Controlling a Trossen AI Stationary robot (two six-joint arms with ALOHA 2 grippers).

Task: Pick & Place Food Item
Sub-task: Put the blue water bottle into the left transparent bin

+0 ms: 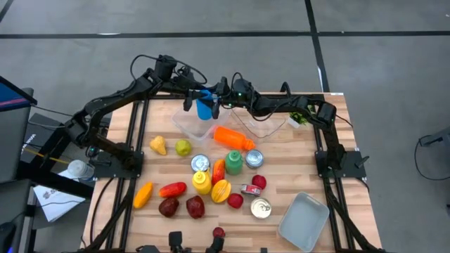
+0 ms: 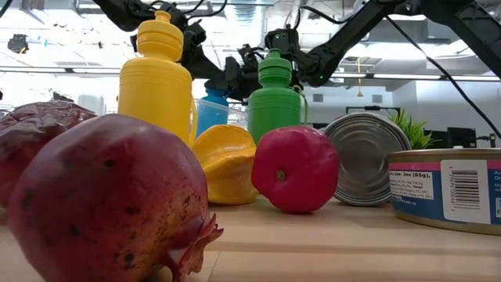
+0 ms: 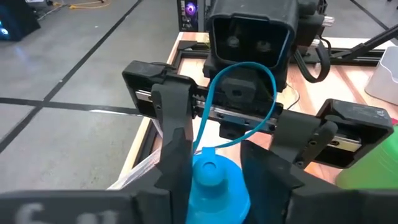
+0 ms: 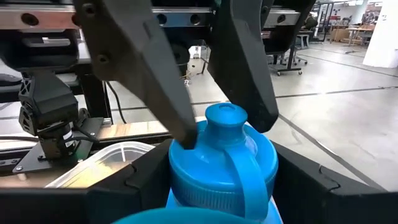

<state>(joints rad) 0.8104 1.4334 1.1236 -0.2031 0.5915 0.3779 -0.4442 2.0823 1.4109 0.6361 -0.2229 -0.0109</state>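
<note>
Both tools meet at the far side of the bench: the right tool pinches the blue plastic bottle, and the left tool's fingers flank its cap.

My left gripper and right gripper meet at the far middle of the table, one on each side of the bottle that stands upright between them, over the left of two clear containers; the other container lies to its right. Nearer the front, an orange bottle lies just before the containers, with the capped bottles, cans and fruits crowded before it. A tray sits at the front right corner, and a lemon-shaped piece and a round fruit lie side by side to the left.
</note>
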